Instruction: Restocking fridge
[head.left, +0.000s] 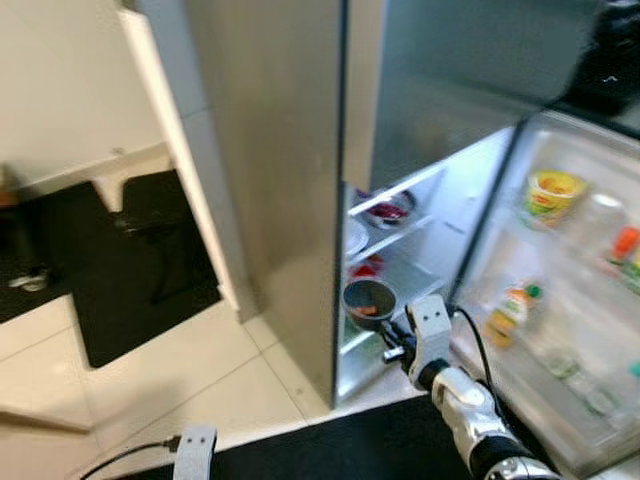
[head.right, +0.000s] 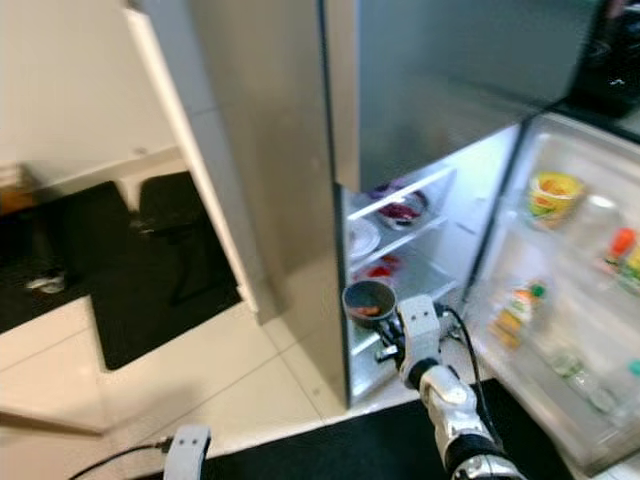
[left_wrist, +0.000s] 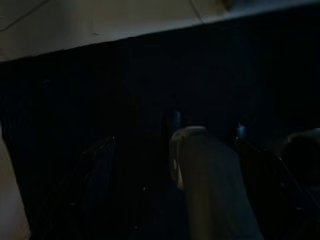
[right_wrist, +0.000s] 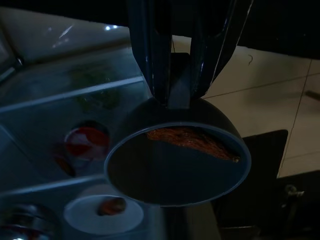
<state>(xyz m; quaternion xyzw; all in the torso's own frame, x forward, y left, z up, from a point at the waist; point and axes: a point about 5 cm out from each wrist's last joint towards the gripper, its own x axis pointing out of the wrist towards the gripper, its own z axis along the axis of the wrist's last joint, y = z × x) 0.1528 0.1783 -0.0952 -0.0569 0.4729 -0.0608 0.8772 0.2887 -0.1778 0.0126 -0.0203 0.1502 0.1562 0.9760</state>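
My right claw (head.left: 388, 330) grips a small dark bowl (head.left: 369, 299) by its short handle, the two black fingers (right_wrist: 150, 60) closed on either side of it, and holds it in the air at the mouth of the open fridge (head.left: 290, 180). Reddish-orange food (right_wrist: 190, 140) lies inside the bowl against the side nearest the claw. Just beyond the bowl run the lit fridge shelves (head.right: 410, 225): a metal bowl with red contents (head.right: 402, 211) on the upper one, a white plate (head.right: 362, 238) below it, and something red (head.right: 380, 268) lower still. To the right of the claw the fridge door (head.left: 560, 300) stands swung wide, its racks carrying a yellow tub (head.left: 553, 192) and an orange-labelled bottle (head.left: 508, 312). My left claw (head.left: 194, 452) hangs low over the black floor mat, well apart from the fridge; its wrist view is too dark and I cannot tell how its fingers stand.
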